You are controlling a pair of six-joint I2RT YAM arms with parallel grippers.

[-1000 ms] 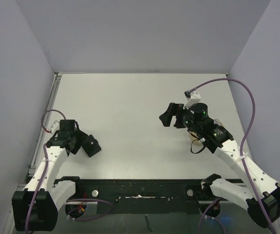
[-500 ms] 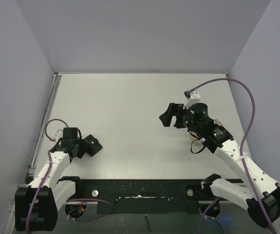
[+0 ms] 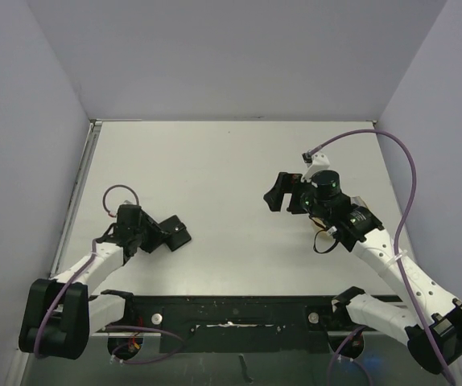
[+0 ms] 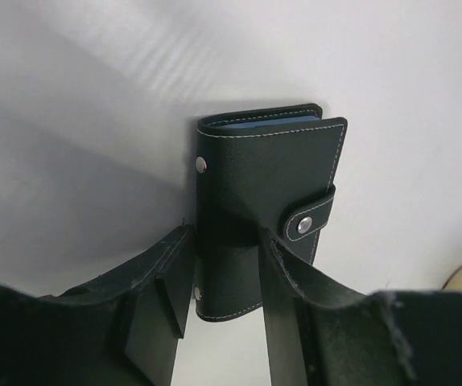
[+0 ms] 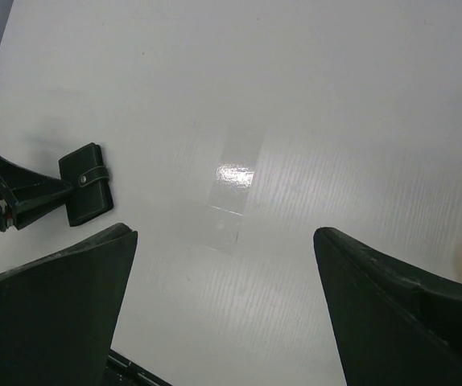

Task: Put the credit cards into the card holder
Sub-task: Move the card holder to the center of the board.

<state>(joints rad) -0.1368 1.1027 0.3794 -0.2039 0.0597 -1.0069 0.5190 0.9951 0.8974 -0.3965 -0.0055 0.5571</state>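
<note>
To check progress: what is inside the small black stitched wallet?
The black wallet shows only a grey-blue edge at one end; its snapped tab keeps the rest covered.

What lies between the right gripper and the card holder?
Nothing: only bare white table separates the right gripper from the card holder, clearest in the right wrist view.

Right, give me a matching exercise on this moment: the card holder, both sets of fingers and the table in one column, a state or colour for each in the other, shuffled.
Column one:
1. card holder
2. left fingers
3. right fingers
4. table

Column two:
A. spread wide, nothing between them
B. black, folded shut, tab snapped
C. white
D. part open at the card holder

Pairs: 1-B, 2-D, 3-A, 4-C
</note>
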